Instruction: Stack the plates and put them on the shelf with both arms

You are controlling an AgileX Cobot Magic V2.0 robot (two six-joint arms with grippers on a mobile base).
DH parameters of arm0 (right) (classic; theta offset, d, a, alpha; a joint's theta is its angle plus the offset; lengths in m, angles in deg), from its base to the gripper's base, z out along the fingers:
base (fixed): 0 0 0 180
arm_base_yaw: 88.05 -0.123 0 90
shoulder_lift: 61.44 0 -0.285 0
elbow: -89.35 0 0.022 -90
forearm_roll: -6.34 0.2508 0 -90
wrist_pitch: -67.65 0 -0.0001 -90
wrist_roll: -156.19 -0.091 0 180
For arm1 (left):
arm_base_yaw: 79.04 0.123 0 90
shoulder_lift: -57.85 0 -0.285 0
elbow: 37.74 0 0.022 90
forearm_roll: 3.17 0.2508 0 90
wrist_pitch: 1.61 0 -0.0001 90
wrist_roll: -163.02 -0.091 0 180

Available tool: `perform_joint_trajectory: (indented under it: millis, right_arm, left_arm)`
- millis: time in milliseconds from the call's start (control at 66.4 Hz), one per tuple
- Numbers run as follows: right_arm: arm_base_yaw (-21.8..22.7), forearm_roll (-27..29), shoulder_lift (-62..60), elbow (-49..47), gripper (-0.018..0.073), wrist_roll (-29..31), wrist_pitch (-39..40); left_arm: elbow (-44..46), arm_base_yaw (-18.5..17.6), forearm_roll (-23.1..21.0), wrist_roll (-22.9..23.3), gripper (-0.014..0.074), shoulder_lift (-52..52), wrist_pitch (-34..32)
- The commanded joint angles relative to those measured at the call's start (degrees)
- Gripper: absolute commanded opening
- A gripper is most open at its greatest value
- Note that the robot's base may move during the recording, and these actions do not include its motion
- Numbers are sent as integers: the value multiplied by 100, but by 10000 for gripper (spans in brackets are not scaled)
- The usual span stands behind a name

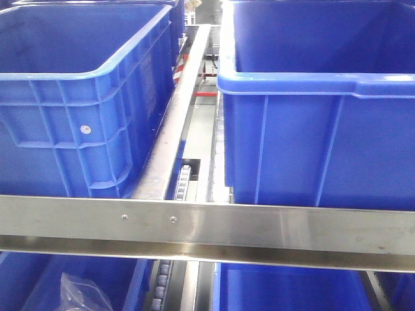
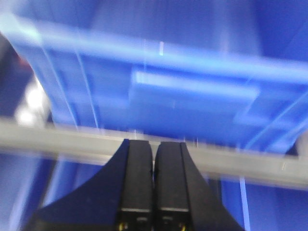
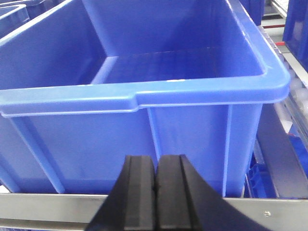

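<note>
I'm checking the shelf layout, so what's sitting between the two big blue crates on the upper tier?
In the front view, a steel divider rail and a roller track run between the left crate and right crate. No plates there.

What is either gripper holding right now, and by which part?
Nothing. The left gripper and the right gripper are both shut, fingers together with nothing between them. No plates in view.

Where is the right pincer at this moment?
In the right wrist view, the right pincer is shut and empty, facing the front wall of a blue crate, above the steel shelf rail.
</note>
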Motion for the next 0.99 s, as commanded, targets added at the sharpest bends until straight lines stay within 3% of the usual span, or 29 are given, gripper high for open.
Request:
perform_joint_trajectory:
  millis: [0, 256, 437, 979]
  right_arm:
    - [27, 1, -105, 7, 48, 54, 478]
    - [27, 1, -105, 7, 48, 54, 478]
    - [27, 1, -105, 7, 48, 54, 478]
    - [27, 1, -105, 7, 48, 54, 478]
  left_arm:
    - [-114, 22, 36, -18, 83, 620, -476]
    - [-1286, 22, -26, -18, 83, 2492, -881]
    - [-1686, 22, -154, -18, 83, 2467, -1456]
    - [-1676, 22, -262, -18, 83, 2467, -1377]
